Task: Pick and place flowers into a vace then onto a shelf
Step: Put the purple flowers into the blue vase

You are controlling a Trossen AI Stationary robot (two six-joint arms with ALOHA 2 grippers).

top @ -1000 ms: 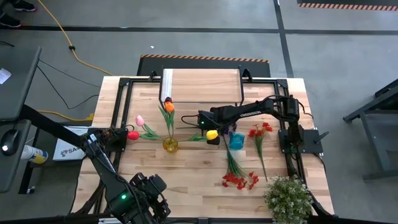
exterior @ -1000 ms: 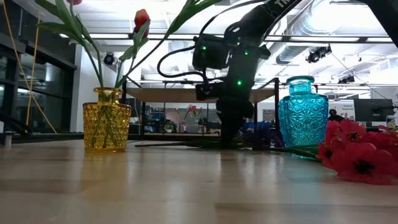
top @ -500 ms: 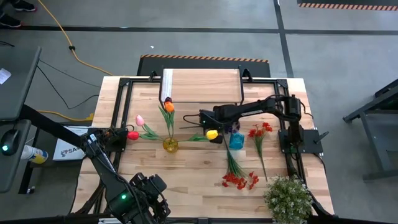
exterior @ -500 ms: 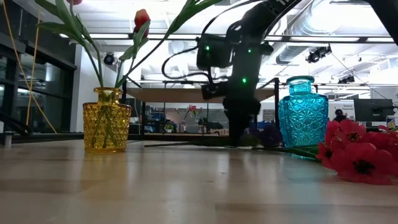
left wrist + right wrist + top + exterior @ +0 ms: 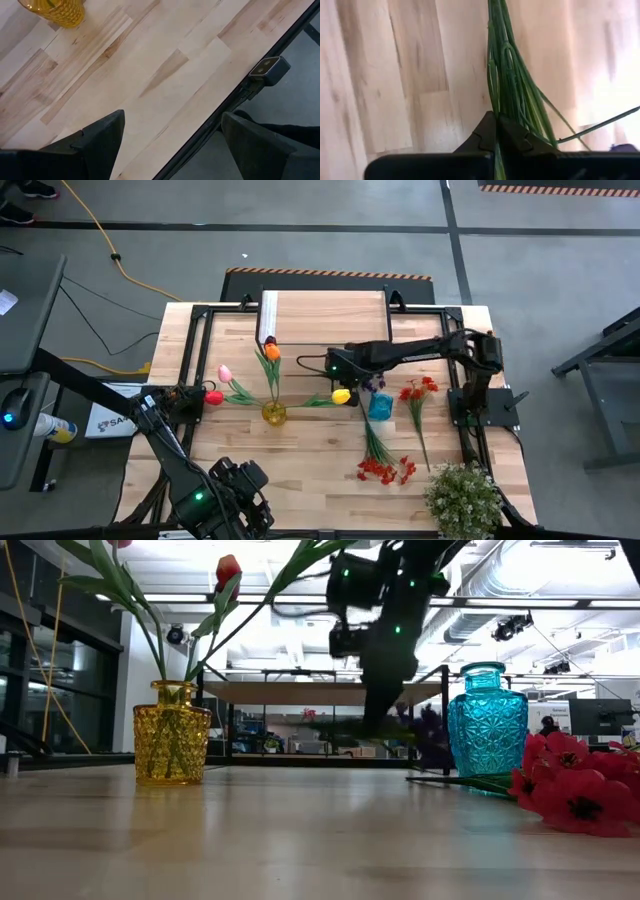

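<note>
Grey floor, wood desk (image 5: pixel 300 450). Yellow vase (image 5: pixel 274 413) holds several tulips. My right claw (image 5: pixel 496 131) is pinched on the purple spray's stems (image 5: pixel 507 85); left claw (image 5: pixel 167 137) wide, idle. Other sprays (image 5: pixel 385 465) lie loose; shelf (image 5: pixel 325 317) bare.

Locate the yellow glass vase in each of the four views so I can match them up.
High: yellow vase, centre-left on the table.
Low: at left, holding tulip stems.
Left wrist: a corner of it only.
Right wrist: not in it.
Shared landmark: the light wood tabletop.
</note>
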